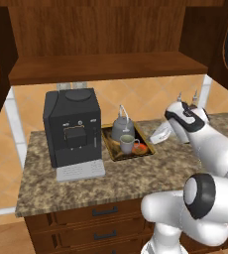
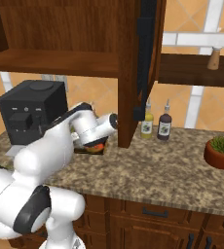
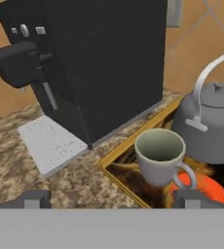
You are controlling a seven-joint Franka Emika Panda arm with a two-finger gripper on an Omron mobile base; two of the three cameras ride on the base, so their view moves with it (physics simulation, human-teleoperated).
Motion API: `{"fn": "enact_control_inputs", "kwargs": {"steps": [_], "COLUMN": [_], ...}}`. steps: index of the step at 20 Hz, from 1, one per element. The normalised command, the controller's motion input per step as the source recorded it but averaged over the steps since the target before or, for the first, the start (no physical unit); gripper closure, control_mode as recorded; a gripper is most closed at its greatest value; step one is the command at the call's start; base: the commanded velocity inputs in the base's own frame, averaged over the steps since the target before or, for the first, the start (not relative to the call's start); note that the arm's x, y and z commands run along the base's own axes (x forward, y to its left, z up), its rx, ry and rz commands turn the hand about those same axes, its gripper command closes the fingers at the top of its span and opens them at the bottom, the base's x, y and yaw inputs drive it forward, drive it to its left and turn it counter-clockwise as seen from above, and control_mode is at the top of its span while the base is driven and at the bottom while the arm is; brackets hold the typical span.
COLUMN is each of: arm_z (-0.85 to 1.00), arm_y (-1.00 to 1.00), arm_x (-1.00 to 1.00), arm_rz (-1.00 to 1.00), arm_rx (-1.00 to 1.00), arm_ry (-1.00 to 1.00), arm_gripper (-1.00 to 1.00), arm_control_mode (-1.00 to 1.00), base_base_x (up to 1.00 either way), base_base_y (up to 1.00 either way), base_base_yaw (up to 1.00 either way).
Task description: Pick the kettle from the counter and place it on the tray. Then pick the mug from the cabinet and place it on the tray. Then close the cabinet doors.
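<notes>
Grey-beige, the mug (image 3: pixel 160 156) stands on the tray (image 3: pixel 115 171) beside the kettle (image 3: pixel 212 127), both delivered, so the gripper (image 3: pixel 111 199), fingers spread and empty, is free for the cabinet doors (image 2: pixel 144 58).

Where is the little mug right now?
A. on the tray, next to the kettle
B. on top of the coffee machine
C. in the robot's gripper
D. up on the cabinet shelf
A. The mug stands on the tray in front of the kettle, and the gripper holds nothing, with its two fingertips wide apart.
</notes>
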Motion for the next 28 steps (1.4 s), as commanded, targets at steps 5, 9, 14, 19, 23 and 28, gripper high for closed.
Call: {"fn": "enact_control_inputs", "kwargs": {"steps": [5,9,14,19,23,28], "arm_z": [0.42,0.42,0.38,0.32,0.32,0.29], "arm_y": [0.0,0.0,0.0,0.0,-0.01,-0.02], "arm_x": [-0.46,-0.47,-0.51,-0.48,-0.49,-0.41], "arm_rz": [-0.39,-0.36,-0.33,-0.32,-0.21,-0.21], "arm_rx": [0.0,0.0,0.0,0.0,0.0,0.0], "arm_ry": [0.0,0.0,0.0,0.0,0.0,0.0], "arm_gripper": [-1.0,-1.0,-1.0,-1.0,-1.0,-1.0], "arm_control_mode": [-1.0,-1.0,-1.0,-1.0,-1.0,-1.0], "base_base_x": [0.0,0.0,0.0,0.0,0.0,0.0], "base_base_y": [0.0,0.0,0.0,0.0,0.0,0.0], "base_base_yaw": [0.0,0.0,0.0,0.0,0.0,0.0]}}
